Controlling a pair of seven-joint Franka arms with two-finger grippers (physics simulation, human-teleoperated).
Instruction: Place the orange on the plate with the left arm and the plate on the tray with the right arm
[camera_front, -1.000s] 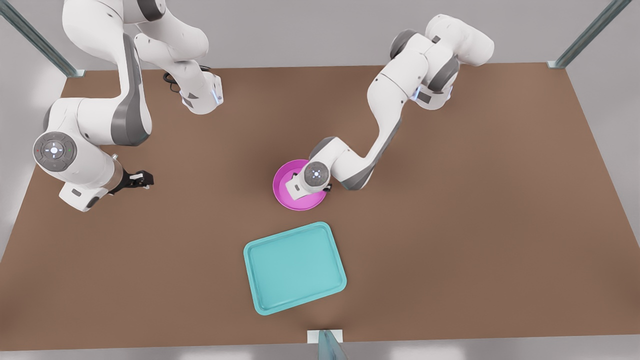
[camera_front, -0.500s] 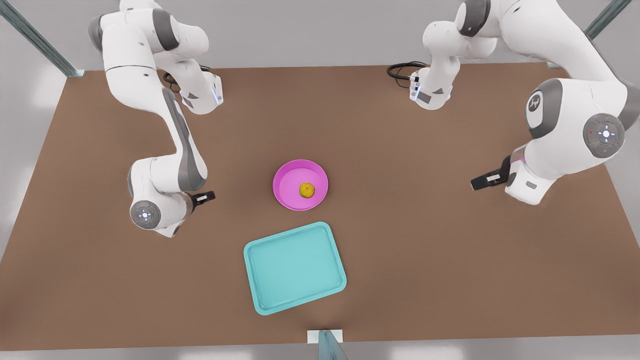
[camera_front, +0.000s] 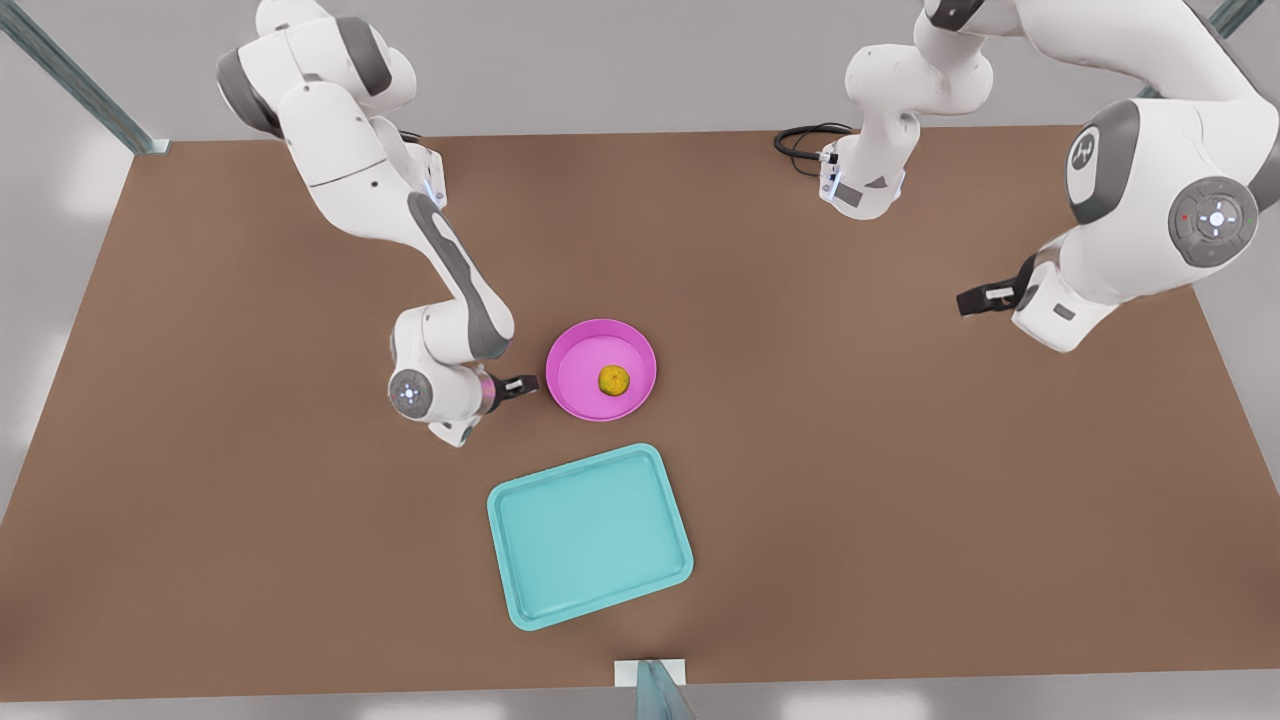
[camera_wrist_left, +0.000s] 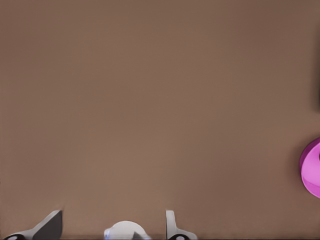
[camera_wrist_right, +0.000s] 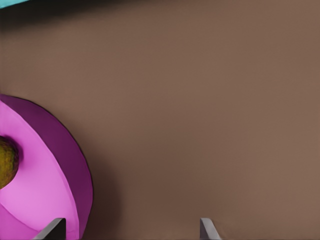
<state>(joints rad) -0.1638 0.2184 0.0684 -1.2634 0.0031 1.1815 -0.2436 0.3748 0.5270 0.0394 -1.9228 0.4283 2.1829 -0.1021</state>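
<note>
The orange (camera_front: 614, 380) lies inside the pink plate (camera_front: 575, 345) at mid-table. The teal tray (camera_front: 590, 535) sits just in front of the plate, with nothing on it. My right gripper (camera_front: 525, 383) is low beside the plate's rim on the front view's left, open and holding nothing. The right wrist view has the plate (camera_wrist_right: 45, 165) and orange (camera_wrist_right: 6, 162) close by, just off that gripper (camera_wrist_right: 129, 230). My left gripper (camera_front: 965, 303) hangs open far off on the front view's right. The left wrist view catches the plate's edge (camera_wrist_left: 312, 167) far from that gripper (camera_wrist_left: 112, 222).
The brown table (camera_front: 900, 500) has bare room all around the plate and tray. Both arm bases stand at the back edge, with a black cable (camera_front: 800, 140) near one. A metal post (camera_front: 655, 690) stands at the front edge.
The left arm lifted off the plate, leaving the orange in it, and drew back to the front view's right. The right arm swept in from the front view's left to the plate's rim.
</note>
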